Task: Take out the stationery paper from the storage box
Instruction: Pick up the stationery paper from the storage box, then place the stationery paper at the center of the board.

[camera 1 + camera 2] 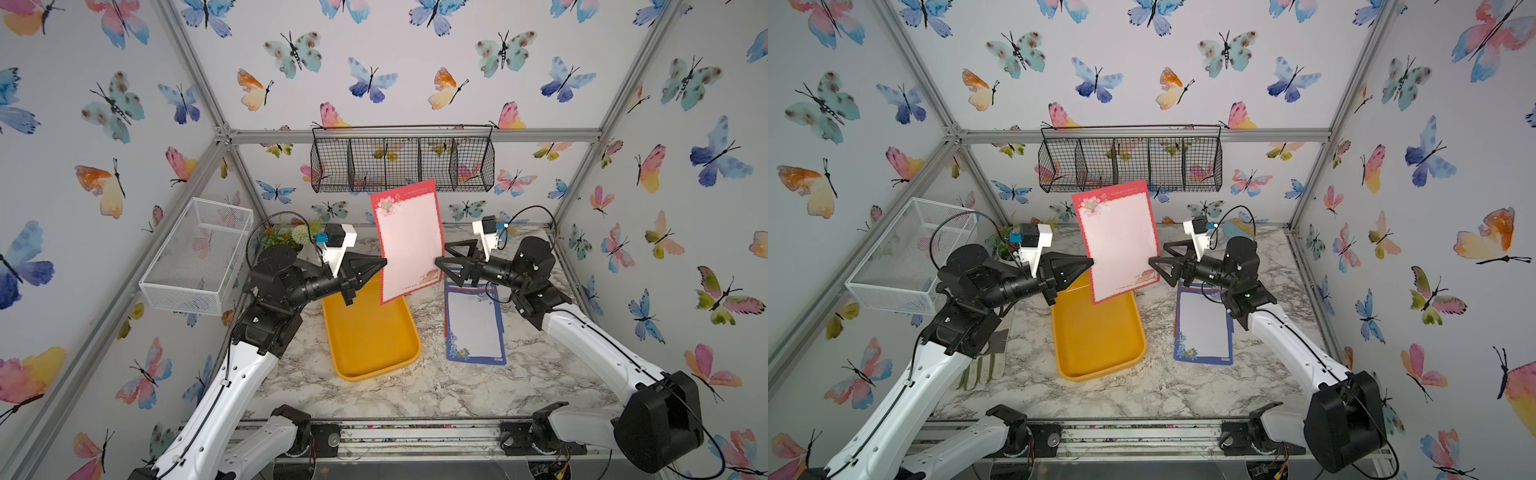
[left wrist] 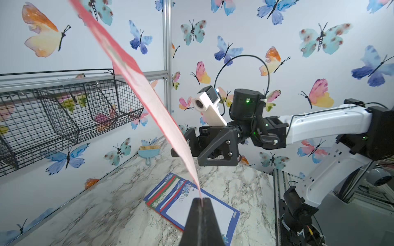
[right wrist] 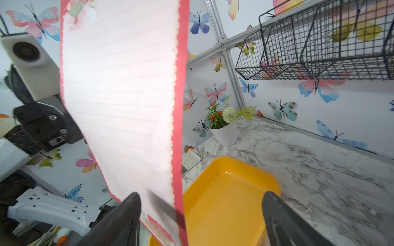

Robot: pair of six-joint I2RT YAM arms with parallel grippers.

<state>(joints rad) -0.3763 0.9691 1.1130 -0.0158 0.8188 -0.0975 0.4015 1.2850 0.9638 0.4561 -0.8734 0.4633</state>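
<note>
The storage box (image 1: 370, 332) lies on the marble table (image 1: 415, 390) between the two arms, and its yellow floor shows plain in both top views (image 1: 1096, 336) and in the right wrist view (image 3: 230, 191).

Above its far end a red-bordered sheet (image 1: 409, 241) hangs in the air, nearly upright and tilted a little. The left gripper (image 1: 384, 262) is clamped on the sheet's lower side edge; in the left wrist view its fingers press together with the paper's edge pinched between them (image 2: 201, 200).

The right gripper (image 1: 441, 254) faces the sheet's opposite edge with its jaws spread wide. In the right wrist view (image 3: 200, 197) the red border falls between the two fingers, nearer one of them (whether it touches cannot be told).

Beside the box, on the right arm's side, a stack of sheets (image 1: 473, 328) lies flat on the table. The top one has a blue floral border, and green and red edges peek out beneath it (image 2: 162, 196).

A black wire basket (image 1: 403, 162) with several compartments hangs on the back wall. A white mesh basket (image 1: 199, 257) hangs on the left wall. Through both, only the butterfly wallpaper shows.
</note>
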